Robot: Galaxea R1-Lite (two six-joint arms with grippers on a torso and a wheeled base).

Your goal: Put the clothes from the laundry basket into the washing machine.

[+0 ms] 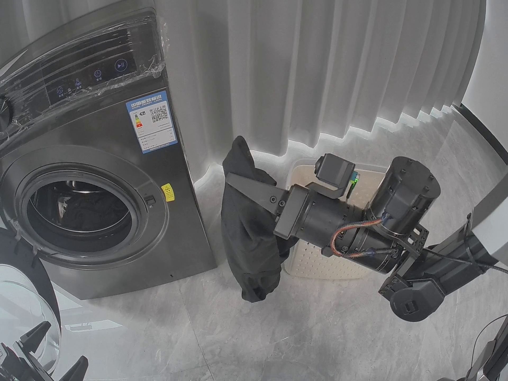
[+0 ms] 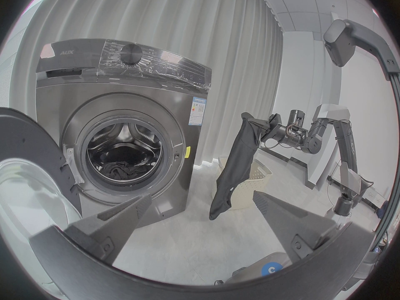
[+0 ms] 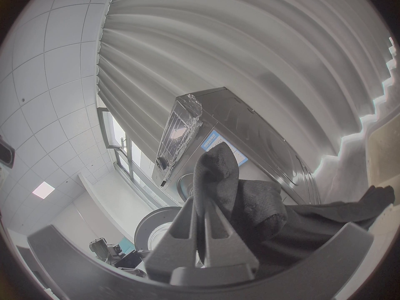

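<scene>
Washing machine (image 1: 177,197) body looks like dark grey metal with a smooth satin sheen. The control panel is wrapped in crinkly clear plastic film (image 1: 90,62), pretty shiny. Black garment (image 1: 248,239) is soft matt cloth, finely textured up close. Laundry basket (image 1: 317,265) is cream plastic with little holes. Curtain (image 1: 328,54) is matt white cloth. Floor (image 1: 275,334) is glossy grey stone-look tile.
</scene>
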